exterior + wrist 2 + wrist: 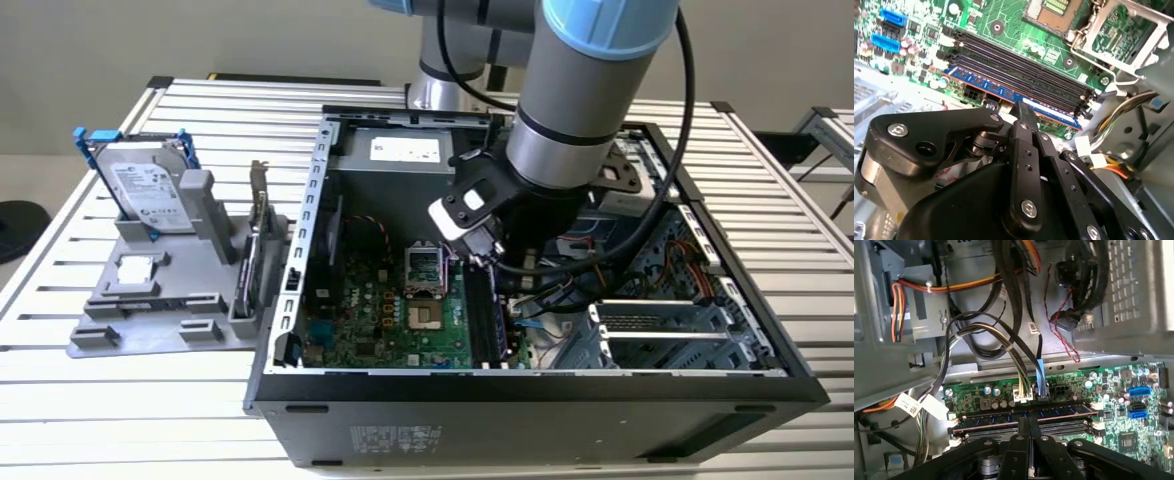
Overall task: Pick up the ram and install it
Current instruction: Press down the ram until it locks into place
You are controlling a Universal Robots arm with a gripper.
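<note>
Inside the computer case (534, 385), the gripper (1021, 112) is shut over the ram's top edge, apparently seated in the motherboard's (1004, 25) outermost slot.

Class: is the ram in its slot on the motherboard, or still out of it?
In: the ram stands along the outermost slot beside the empty slots, with the hand shut over it.

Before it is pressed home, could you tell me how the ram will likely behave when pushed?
The ram looks thin and flat, so probably light and fairly stiff. Standing on edge among the motherboard slots under the end effector, it might tilt or crack if pushed unevenly.
</note>
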